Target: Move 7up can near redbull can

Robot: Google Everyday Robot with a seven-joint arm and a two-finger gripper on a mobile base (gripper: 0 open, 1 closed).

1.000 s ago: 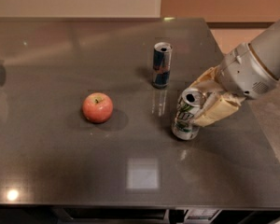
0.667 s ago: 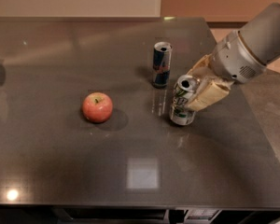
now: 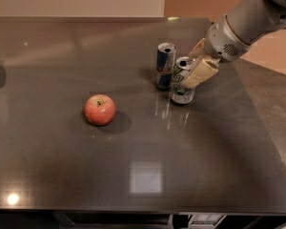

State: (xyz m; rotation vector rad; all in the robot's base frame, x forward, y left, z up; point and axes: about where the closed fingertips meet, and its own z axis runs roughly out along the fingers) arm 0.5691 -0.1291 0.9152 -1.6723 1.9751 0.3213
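Observation:
The 7up can [image 3: 181,86], short and silver-white with green lettering, stands just right of the redbull can [image 3: 165,66], a slim blue and silver can; the two are nearly touching. My gripper [image 3: 196,67] reaches in from the upper right, its tan fingers [image 3: 202,72] closed around the 7up can's upper part. Both cans are upright on the dark table [image 3: 143,171].
A red apple [image 3: 99,109] sits on the table to the left of the cans. The table's right edge [image 3: 264,123] runs diagonally, with a stone-like surface beyond it. My arm [image 3: 248,23] crosses the upper right corner.
My gripper has carried the 7up can up and to the left, from the table's right-middle to right beside the redbull can.

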